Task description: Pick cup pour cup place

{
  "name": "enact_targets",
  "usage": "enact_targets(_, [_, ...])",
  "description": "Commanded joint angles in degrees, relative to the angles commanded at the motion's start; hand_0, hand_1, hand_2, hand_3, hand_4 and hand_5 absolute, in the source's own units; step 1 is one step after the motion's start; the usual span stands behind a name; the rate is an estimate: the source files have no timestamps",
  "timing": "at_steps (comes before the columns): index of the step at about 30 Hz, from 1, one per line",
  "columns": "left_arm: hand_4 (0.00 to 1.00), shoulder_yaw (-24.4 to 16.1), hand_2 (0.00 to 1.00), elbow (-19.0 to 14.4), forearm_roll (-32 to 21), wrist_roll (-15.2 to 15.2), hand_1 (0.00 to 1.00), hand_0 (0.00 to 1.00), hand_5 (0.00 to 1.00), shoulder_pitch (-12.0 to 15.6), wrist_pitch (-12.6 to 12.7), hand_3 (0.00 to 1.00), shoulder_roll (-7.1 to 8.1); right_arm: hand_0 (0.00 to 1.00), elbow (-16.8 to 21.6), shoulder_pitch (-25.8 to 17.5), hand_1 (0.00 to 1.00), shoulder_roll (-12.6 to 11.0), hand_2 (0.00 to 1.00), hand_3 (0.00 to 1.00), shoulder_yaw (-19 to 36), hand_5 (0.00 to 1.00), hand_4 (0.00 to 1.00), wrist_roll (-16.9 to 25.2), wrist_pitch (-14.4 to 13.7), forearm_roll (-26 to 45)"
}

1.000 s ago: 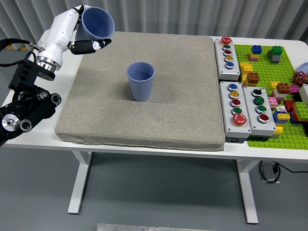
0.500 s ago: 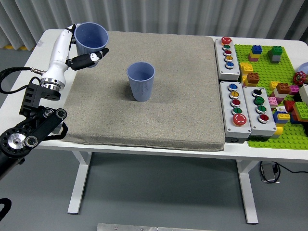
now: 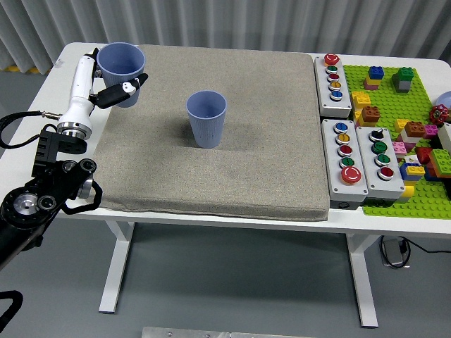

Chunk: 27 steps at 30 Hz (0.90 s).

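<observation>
Lowering and drifting left since the earlier frames, now sitting upright again after tilting a second ago: held cup [image 3: 120,62], at the far-left corner of the grey mat [image 3: 211,162], mouth facing up. Being gripped by the left hand [image 3: 106,81], white fingers curled around the cup's left side with a black-tipped thumb [image 3: 121,91] crossing its lower wall (whether the base is touching the mat cannot be told). Staying put through all frames, near the mat's centre and well apart from the held one: second cup [image 3: 206,118], same blue, upright, ribbed lower body, free of any hand. Reaching in from the lower left, white forearm rising from a black jointed arm [image 3: 49,193] hanging just off the table's left edge. Lying under the mat, showing along the left, near and right margins: white table [image 3: 42,151]. Sitting to the right of the mat, just beside its edge: three grey button boxes [image 3: 352,151] with coloured buttons. Lying further right: green baseplate [image 3: 412,193] carrying scattered coloured bricks [image 3: 416,130].
</observation>
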Motion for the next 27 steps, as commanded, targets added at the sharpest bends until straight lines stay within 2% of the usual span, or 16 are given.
enact_targets(7, [0.791, 0.9, 0.542, 1.4, -0.7, -0.5, 0.484, 0.470, 0.280, 0.0, 0.5, 0.518, -1.45, 0.695, 0.0, -0.1, 0.676, 0.1, 0.609, 0.612, 0.0, 0.315, 0.002, -0.1, 0.0, -0.1])
enact_targets(14, [0.788, 0.7, 0.543, 1.3, -3.7, -1.3, 0.486, 0.472, 0.285, 1.6, -0.3, 0.518, -1.77, 0.695, 0.0, -0.2, 0.676, 0.1, 0.609, 0.611, 0.4, 0.317, 0.002, 0.0, 0.2, -0.7])
enact_targets(21, [0.785, -2.6, 0.544, -2.2, -2.4, -0.9, 0.486, 0.474, 0.287, 6.6, 0.2, 0.518, -2.69, 0.695, -0.1, -0.2, 0.676, 0.0, 0.609, 0.611, 0.5, 0.318, 0.002, 0.2, 0.1, -0.3])
enact_targets(27, [0.786, -2.0, 0.544, -4.9, 1.2, -1.0, 0.488, 0.474, 0.293, 9.7, 1.6, 0.517, -2.67, 0.695, -0.1, -0.2, 0.676, 0.0, 0.609, 0.611, 0.8, 0.314, 0.002, 0.3, 0.1, -0.5])
